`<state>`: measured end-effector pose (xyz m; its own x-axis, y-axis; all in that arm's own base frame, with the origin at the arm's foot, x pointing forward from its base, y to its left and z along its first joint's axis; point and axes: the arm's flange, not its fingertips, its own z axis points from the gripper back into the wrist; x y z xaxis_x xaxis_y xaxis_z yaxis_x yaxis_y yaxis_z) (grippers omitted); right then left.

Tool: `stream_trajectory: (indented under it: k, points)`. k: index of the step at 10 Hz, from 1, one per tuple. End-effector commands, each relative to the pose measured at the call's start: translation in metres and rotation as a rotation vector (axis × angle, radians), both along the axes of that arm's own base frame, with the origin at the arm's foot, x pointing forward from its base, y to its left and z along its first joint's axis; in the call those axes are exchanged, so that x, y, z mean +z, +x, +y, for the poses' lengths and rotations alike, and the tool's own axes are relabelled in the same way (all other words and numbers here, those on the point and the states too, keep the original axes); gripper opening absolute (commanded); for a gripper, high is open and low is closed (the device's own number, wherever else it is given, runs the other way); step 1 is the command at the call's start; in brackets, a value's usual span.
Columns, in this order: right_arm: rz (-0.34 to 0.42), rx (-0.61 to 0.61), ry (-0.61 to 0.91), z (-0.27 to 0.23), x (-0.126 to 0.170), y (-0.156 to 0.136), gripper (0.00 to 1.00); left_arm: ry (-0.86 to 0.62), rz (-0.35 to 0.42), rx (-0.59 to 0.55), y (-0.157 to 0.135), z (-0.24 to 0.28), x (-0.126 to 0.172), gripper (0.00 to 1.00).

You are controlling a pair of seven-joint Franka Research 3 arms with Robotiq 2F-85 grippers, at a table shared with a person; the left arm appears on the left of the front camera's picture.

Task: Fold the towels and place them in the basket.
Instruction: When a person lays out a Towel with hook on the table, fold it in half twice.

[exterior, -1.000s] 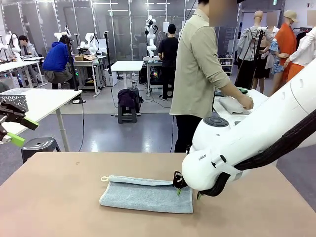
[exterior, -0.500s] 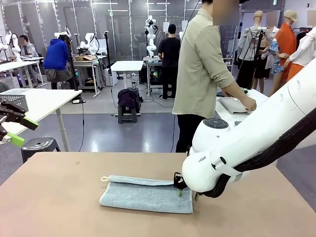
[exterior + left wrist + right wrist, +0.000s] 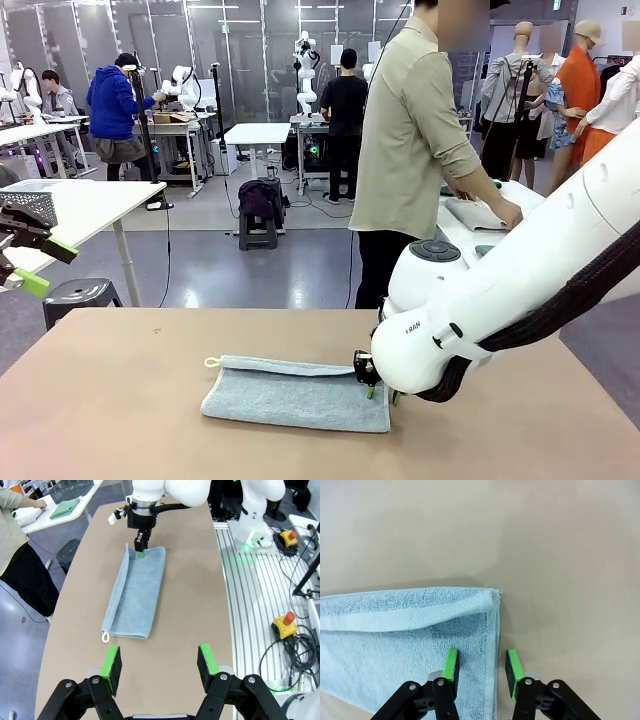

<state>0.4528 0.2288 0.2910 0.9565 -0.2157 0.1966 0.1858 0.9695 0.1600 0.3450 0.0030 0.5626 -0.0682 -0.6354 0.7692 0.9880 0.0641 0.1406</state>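
Observation:
One light blue-grey towel (image 3: 295, 395) lies folded lengthwise on the brown table, its loop (image 3: 211, 362) at the left end. My right gripper (image 3: 372, 386) is down at the towel's right end. In the right wrist view, my right gripper (image 3: 482, 666) straddles the towel's (image 3: 395, 630) end edge with its jaws partly narrowed. One green pad (image 3: 451, 664) rests on the cloth, the other beside it. My left gripper (image 3: 159, 661) hovers open and empty, high at the table's left (image 3: 25, 262). The basket (image 3: 75, 486) stands on a white side table.
A person (image 3: 405, 150) stands at the white side table (image 3: 455, 235) beyond the far right edge, hands on another towel (image 3: 475, 212). In the left wrist view that towel (image 3: 65, 507) lies by the basket. Bare tabletop (image 3: 120, 400) stretches left of the towel.
My right gripper's jaws have narrowed around the towel's end edge and the arm has shifted slightly. The person has leaned further over the side table. The left arm is unmoved.

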Motion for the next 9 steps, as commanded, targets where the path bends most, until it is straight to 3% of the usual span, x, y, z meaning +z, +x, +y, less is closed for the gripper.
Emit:
stream_trajectory:
  k: [1,6,9]
  points:
    - [-0.042,-0.061,-0.005,0.0155,-0.0111,-0.0023,0.49,-0.024,-0.015,-0.02,-0.0005,-0.0003,0.0018,0.77]
    - [-0.027,-0.065,-0.013,0.0167,-0.012,-0.0025,0.45,-0.024,-0.015,-0.02,-0.0005,-0.0003,0.0018,0.77]
    - [-0.009,-0.069,-0.019,0.016,-0.0108,-0.0026,0.22,-0.024,-0.015,-0.02,-0.0005,-0.0003,0.0018,0.77]
